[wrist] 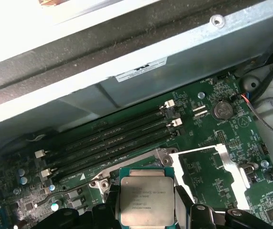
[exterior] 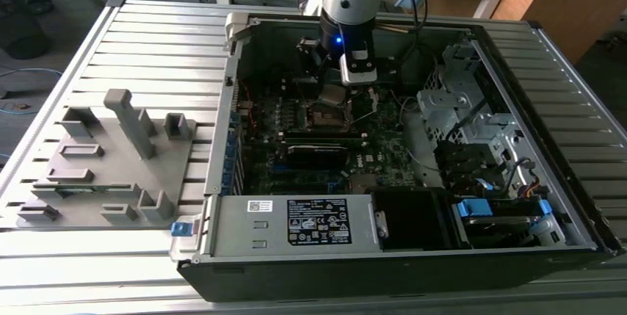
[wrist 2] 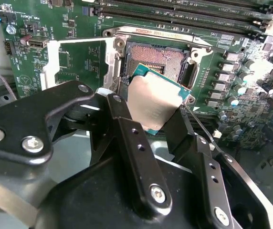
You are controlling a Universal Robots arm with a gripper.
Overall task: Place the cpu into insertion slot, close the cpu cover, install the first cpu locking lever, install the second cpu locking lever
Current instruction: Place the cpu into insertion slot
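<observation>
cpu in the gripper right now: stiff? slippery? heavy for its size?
Likely stiff: the cpu is a flat plate with a metal top, held unbent between the gripper's fingers. Possibly slippery: that top looks smooth and shiny, and it's pinched by its edges alone. Probably light for its size, being so thin.

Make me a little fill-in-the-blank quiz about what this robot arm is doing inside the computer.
1. The black jaws are ___ on the flat square silver-grey cpu.
2. The small square silver-rimmed insertion slot is ___.
3. The thin square silver metal cpu cover is flipped ___.
Missing words: shut; empty; open.
</observation>
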